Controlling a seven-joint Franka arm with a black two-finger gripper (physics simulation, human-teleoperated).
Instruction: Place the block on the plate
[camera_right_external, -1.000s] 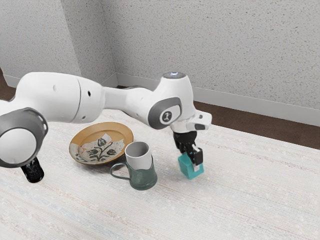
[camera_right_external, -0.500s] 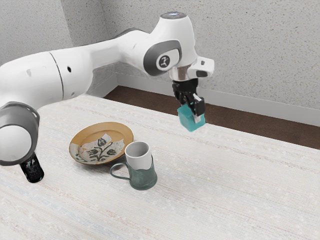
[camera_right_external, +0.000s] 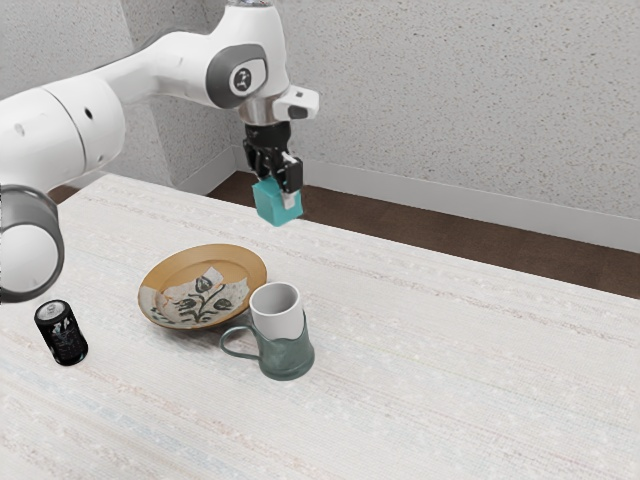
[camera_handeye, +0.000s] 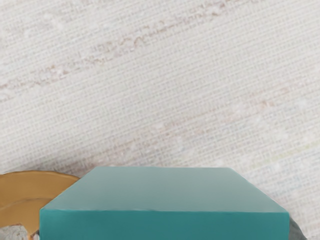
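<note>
High above the table, my gripper (camera_right_external: 280, 190) is shut on the teal block (camera_right_external: 274, 204) in the exterior view. The brown plate (camera_right_external: 237, 262), with a leaf pattern in its middle, rests on the table, lower than the block and toward the exterior view's left. In the wrist view the block (camera_handeye: 165, 225) looms large under my hand, and part of the plate (camera_handeye: 35, 187) appears beside it.
A green and white mug (camera_right_external: 285, 350) stands close beside the plate, its handle toward the exterior view's left. A black can (camera_right_external: 66, 336) is upright nearer the arm's base. The pale table (camera_right_external: 450, 370) extends toward the exterior view's right.
From the table, my gripper has lifted the block high, then carried it toward the exterior view's left, nearer the plate. Plate and mug have stayed put; the can is now less covered by the arm.
</note>
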